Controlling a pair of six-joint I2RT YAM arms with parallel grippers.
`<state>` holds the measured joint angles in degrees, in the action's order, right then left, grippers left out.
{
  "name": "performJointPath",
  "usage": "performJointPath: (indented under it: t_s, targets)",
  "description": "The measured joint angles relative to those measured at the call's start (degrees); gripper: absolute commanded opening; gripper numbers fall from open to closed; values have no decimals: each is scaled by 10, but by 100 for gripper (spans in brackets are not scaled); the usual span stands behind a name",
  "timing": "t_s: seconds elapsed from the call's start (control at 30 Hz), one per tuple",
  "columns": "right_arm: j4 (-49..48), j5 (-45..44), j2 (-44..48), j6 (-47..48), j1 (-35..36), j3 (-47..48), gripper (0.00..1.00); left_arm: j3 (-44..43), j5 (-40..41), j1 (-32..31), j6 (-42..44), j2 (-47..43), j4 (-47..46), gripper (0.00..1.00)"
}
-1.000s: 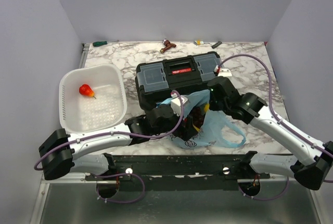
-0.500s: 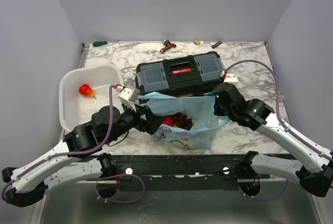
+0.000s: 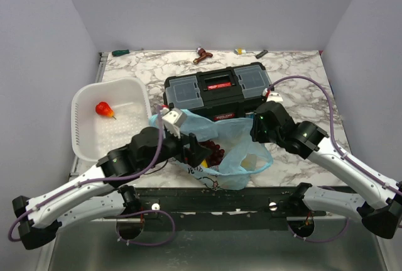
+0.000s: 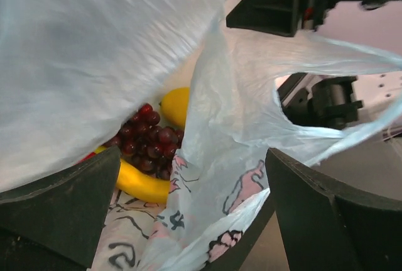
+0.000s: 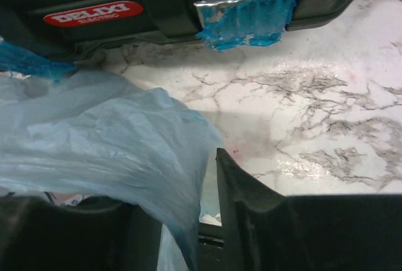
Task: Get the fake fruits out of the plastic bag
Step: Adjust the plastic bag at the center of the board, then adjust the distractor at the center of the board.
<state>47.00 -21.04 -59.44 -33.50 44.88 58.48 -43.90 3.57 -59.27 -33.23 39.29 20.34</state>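
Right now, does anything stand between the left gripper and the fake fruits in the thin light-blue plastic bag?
Yes. A loose fold of the light-blue plastic bag hangs between the open left gripper and the dark red grape bunch and yellow plastic banana, which show only through the gap on its left.

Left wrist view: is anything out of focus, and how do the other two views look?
Left wrist: the plastic bag close to the lens is a soft blur, while the grape bunch and banana are fairly sharp. Right wrist: toolbox label crisp, pale glare on the marble table. Top external: evenly lit and sharp.
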Motion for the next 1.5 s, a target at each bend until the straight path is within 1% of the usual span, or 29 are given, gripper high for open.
performJointPath:
  t_s: [0.03,0.07,0.13,0.2,0.27,0.3,0.33,0.43,0.53,0.63,0.7,0.77,0.8,0.87,0.93,1.03,1.07,1.1,1.17,1.23,1.33,1.43,1.5]
  targets:
    - [-3,7,0,-1,0,-2,42,0,-5,3,0,24,-9,96]
    - [-7,11,0,-1,0,-3,38,-2,-10,5,-1,47,-14,98]
    - [-14,13,0,-6,0,-7,25,-5,-31,13,-1,92,-26,99]
    - [-23,7,-1,-13,0,-11,18,-12,-59,24,-3,121,-38,99]
    - [-33,0,-9,-19,0,-11,15,-25,-120,40,-10,143,-63,99]
    - [-41,-3,-17,-21,0,-11,11,-41,-178,50,-20,161,-90,99]
    - [-47,-5,-29,-21,0,-9,9,-50,-205,54,-24,168,-107,99]
    - [-60,-12,-85,-20,-3,10,1,-97,-334,58,-58,202,-190,99]
    - [-69,-20,-143,-20,-17,33,1,-132,-450,57,-101,217,-275,97]
    - [-70,-34,-165,-19,-49,39,1,-150,-542,55,-144,210,-355,97]
    - [-62,-52,-163,-18,-78,42,1,-162,-571,56,-142,193,-351,98]
    - [-54,-71,-153,-16,-103,43,1,-193,-578,57,-109,168,-293,99]
    - [-47,-80,-145,-13,-115,43,1,-215,-566,58,-87,153,-247,99]
    - [-31,-100,-122,-8,-136,43,1,-266,-509,60,-25,122,-154,99]
    - [-14,-119,-96,-3,-149,43,1,-315,-405,61,28,80,-64,99]
    - [8,-143,-56,2,-154,43,1,-330,-242,62,70,20,18,99]
    - [14,-148,-46,2,-154,43,1,-320,-184,63,76,5,35,98]
    - [19,-152,-36,3,-154,43,1,-309,-145,64,79,-4,47,97]
    - [30,-154,-23,6,-154,43,1,-258,-66,66,79,-14,71,94]
    - [36,-154,-14,6,-154,43,1,-200,-16,68,71,-1,99,91]
    - [42,-152,-5,10,-154,43,1,-135,21,68,53,41,129,89]
    - [48,-150,2,14,-154,43,1,-72,43,68,15,84,130,90]
    - [54,-148,5,15,-154,43,1,-48,54,72,-4,97,129,90]
